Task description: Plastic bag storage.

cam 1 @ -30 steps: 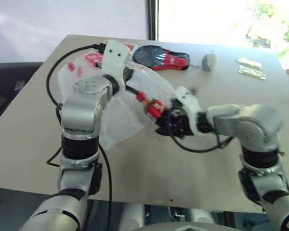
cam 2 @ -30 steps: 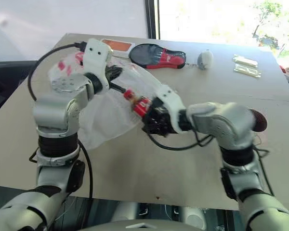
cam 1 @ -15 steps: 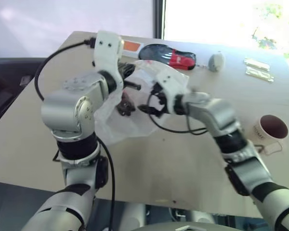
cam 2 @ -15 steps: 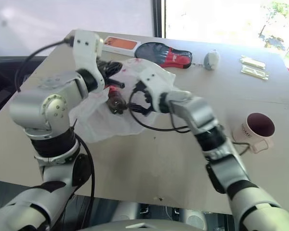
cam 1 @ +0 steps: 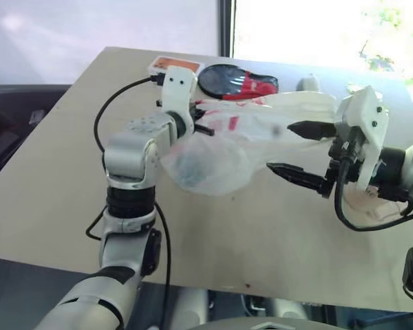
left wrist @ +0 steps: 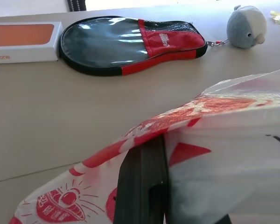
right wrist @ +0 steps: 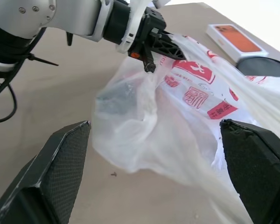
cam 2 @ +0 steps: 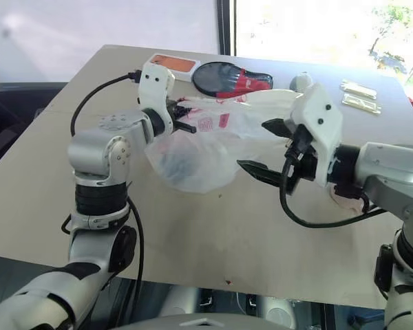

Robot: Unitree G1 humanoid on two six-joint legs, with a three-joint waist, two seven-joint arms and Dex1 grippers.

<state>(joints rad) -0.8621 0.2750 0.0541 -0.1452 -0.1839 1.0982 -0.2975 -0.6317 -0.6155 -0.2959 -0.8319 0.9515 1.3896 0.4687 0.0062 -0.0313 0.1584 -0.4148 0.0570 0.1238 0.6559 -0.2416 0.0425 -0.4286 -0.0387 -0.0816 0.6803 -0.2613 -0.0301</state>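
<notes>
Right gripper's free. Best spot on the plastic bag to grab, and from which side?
Probably the loose upper edge of the plastic bag, approached from the robot's right. The left gripper already pinches the opposite rim, while the belly hangs rounded and slack. The right gripper stands open nearby.

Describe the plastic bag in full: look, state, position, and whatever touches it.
The thin, crinkly, translucent white plastic bag carries red printed logos and text. The left gripper is shut on its top edge, so it hangs bulging above the beige table, a dark object showing dimly through its lower part. A stretch of film runs toward the right gripper, whose black fingers stand wide open beside it. Whether the bag's bottom touches the table is unclear.
</notes>
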